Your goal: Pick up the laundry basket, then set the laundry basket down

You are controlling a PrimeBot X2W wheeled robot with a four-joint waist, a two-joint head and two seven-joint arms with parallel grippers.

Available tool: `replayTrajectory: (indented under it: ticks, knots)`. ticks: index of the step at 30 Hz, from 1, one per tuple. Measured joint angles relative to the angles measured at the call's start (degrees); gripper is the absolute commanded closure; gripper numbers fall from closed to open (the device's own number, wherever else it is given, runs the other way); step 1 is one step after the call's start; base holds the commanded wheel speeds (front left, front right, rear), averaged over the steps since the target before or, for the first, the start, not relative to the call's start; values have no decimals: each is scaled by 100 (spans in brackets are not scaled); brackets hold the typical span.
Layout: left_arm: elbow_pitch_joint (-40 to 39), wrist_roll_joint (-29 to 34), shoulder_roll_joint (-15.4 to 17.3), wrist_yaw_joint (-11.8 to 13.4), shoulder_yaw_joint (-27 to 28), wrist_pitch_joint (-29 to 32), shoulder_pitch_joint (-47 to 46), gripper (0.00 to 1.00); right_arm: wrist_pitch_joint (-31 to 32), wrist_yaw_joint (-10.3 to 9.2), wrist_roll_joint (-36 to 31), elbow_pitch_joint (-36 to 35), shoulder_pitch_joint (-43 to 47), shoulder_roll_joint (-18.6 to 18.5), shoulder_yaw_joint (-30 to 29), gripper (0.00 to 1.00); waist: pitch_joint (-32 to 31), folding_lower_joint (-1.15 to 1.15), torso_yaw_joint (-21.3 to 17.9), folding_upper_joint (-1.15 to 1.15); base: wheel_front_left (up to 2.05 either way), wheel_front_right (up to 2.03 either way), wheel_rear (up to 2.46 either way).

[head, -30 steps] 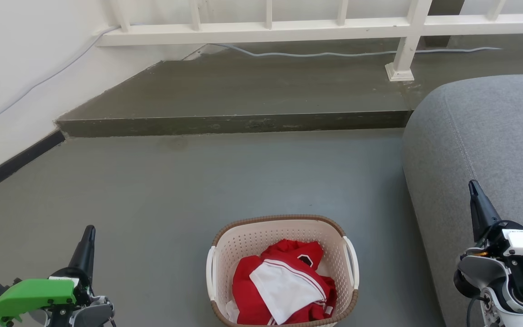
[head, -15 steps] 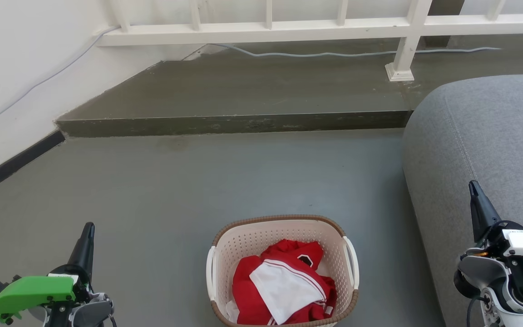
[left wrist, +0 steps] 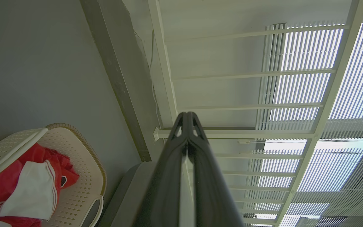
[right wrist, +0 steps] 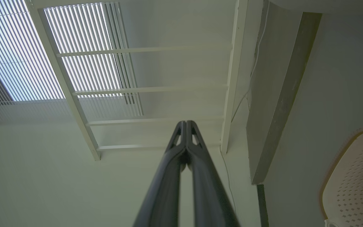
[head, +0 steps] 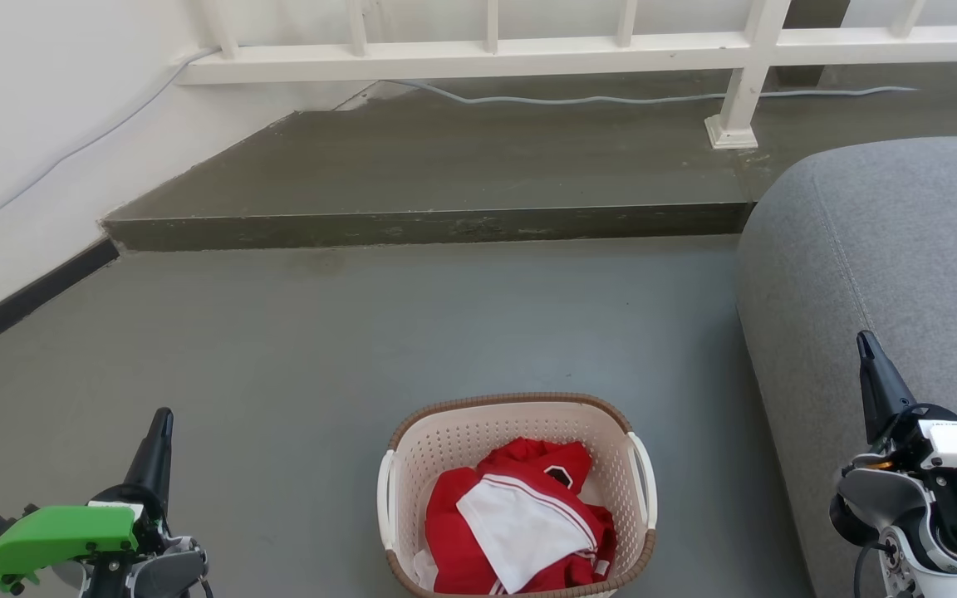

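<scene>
Laundry basket (head: pixel 453 444) sits on the grey floor (head: pixel 362 332), low and centre in your head view, upright, its brown rim level. Red and white clothing (head: pixel 520 515) is heaped inside, below the rim. One white handle (head: pixel 384 498) on the robot's left side, the other (head: pixel 645 477) on its right; neither is touched.

Your left end effector (head: pixel 161 423) is at lower left, well apart from the basket, with floor between the two. Fingers pressed together, nothing between them; the left wrist view shows the tips meeting, and the basket off to that view's lower left. A green housing (head: pixel 63 536) sits on that wrist.

Your right end effector (head: pixel 865 342) is at lower right, also well apart from the basket. Fingers pressed together, empty. In the head view it overlaps the grey sofa (head: pixel 902 266); whether it touches the cushion, you cannot tell from here.

Surroundings: the sofa's rounded edge is near the basket's right handle, with a strip of floor between. Beyond the basket, a raised concrete step (head: pixel 445 166) runs across. On it, a white railing (head: pixel 487 54) with a post (head: pixel 736 91), and a pale cable (head: pixel 595 100) along the step. White wall (head: pixel 30 124) with a black baseboard (head: pixel 22 299) on the left.
</scene>
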Motion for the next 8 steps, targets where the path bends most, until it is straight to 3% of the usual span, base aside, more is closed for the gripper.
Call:
replayTrajectory:
  ticks: [8]
  knots:
    - [27, 1, -1, 0, 4, 0, -3, 100, 0, 0, 0, 4, -1, 2, -4, 100, 0, 0, 0, 0, 0, 0, 0]
